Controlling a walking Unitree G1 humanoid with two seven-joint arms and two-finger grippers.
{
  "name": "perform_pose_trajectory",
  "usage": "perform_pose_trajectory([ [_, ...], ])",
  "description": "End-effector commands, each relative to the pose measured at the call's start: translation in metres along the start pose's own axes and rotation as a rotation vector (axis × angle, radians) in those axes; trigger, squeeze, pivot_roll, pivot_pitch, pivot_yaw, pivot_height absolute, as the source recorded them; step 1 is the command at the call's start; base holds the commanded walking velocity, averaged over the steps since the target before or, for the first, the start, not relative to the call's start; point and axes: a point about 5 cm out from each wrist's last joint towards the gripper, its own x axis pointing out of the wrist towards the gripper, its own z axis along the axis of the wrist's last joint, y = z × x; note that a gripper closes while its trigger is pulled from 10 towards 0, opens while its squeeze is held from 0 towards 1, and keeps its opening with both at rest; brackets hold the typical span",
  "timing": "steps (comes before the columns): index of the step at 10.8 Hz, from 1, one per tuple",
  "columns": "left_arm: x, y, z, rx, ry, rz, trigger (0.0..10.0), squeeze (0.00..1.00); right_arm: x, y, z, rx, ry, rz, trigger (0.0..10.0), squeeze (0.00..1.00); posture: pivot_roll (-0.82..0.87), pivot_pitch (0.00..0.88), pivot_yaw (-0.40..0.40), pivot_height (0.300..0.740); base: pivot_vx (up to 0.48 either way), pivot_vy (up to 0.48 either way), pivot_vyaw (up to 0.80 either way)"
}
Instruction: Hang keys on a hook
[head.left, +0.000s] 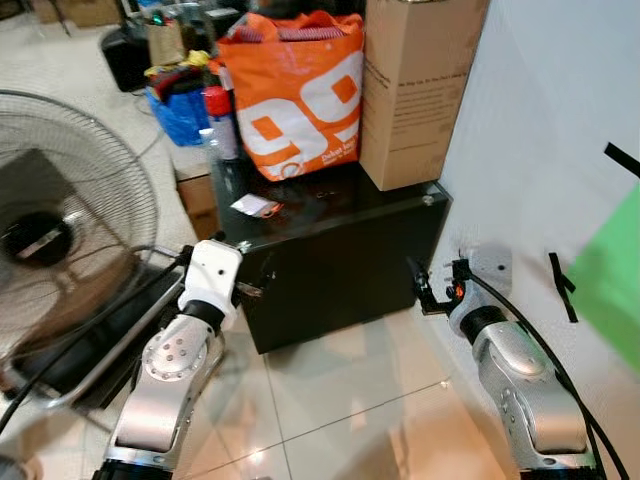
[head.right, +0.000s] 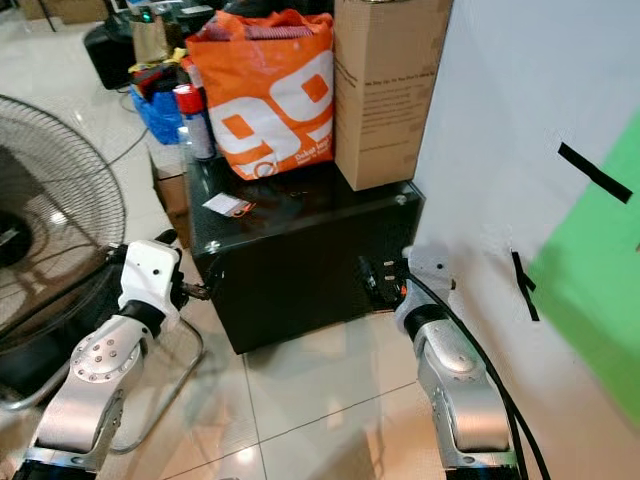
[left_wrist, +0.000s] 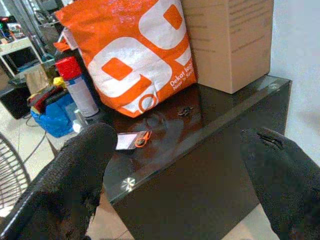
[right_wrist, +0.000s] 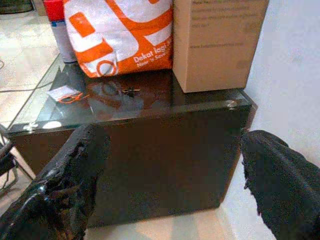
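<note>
A small dark bunch of keys (left_wrist: 186, 111) lies on the glossy black cabinet top (head.left: 330, 215), just in front of the orange shopping bag (head.left: 300, 95). A white tag with an orange loop (left_wrist: 132, 140) lies further left on the same top. My left gripper (left_wrist: 180, 137) stands open at the cabinet's front left corner, below the top. My right gripper (right_wrist: 175, 136) is open too, low at the front right corner by the white wall. Neither holds anything. Black strips (head.left: 562, 285) show on the wall (head.left: 540, 120).
A cardboard box (head.left: 415, 85) stands on the cabinet's right side against the wall. A red-capped spray can (head.left: 220, 125) and a blue bag (head.left: 180, 110) are at the left. A large floor fan (head.left: 60, 240) stands left of my left arm. A green sheet (head.left: 610, 275) hangs at the right.
</note>
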Motion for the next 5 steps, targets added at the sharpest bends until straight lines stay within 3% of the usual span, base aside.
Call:
perform_pose_trajectory([
  [1,0.0,0.002,0.0004,-0.001,-0.004,0.001,10.0,0.61,0.0001,-0.0021,-0.002,-0.004,0.016,-0.01,10.0,1.0,-0.03,0.0,0.043,0.74,0.289,0.0,0.0],
  [5,0.0001,0.0014,-0.0001,-0.007,-0.003,0.005,10.0,0.61,0.0015,-0.0036,-0.0017,-0.01,0.019,-0.012,10.0,1.0,-0.02,0.0,0.036,0.74,0.291,0.0,0.0],
])
